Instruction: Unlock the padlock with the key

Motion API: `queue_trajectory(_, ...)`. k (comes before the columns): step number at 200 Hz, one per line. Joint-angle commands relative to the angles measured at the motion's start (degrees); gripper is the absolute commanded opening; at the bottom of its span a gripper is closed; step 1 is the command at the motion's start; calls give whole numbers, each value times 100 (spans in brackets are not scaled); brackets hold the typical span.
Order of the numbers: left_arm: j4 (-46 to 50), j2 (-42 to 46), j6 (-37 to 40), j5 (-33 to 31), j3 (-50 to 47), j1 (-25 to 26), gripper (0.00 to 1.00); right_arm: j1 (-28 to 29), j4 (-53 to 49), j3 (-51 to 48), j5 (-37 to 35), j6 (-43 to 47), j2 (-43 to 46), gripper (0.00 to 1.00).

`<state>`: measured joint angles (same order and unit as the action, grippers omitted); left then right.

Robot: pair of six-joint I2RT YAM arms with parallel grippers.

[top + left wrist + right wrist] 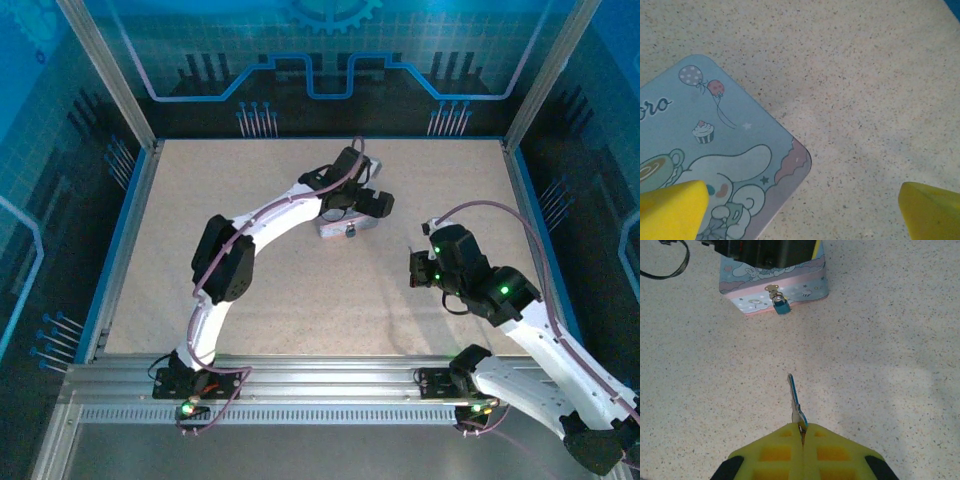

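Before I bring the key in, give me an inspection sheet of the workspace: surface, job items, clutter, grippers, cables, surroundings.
Surface: speckled beige tabletop.
Job's things: padlock hangs on the clasp at the front of the tin box; key points toward it, well apart from it.
Clutter: nothing seen.
Grippers: left gripper open above a corner of the tin box; right gripper shut on the key.
Cables: purple cables run along both arms, none across the path from key to padlock.
Surroundings: blue printed panels around the table; aluminium rails at the near edge.
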<state>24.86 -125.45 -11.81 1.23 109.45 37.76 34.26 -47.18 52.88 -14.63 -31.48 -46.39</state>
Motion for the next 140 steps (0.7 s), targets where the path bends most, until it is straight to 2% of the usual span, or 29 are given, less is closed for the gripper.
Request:
queue_trajectory(1,309,-297,180,-71,414,78,99,-69,-127,-55,-141,-80,69,0)
queue_trajectory(78,726,-1019,247,30,1330,196,99,-104,-110,-129,-138,-80,69,0)
queue_trajectory(140,959,-1193,262,109,1457,211,99,-139,-72,-103,-115,-44,1,0)
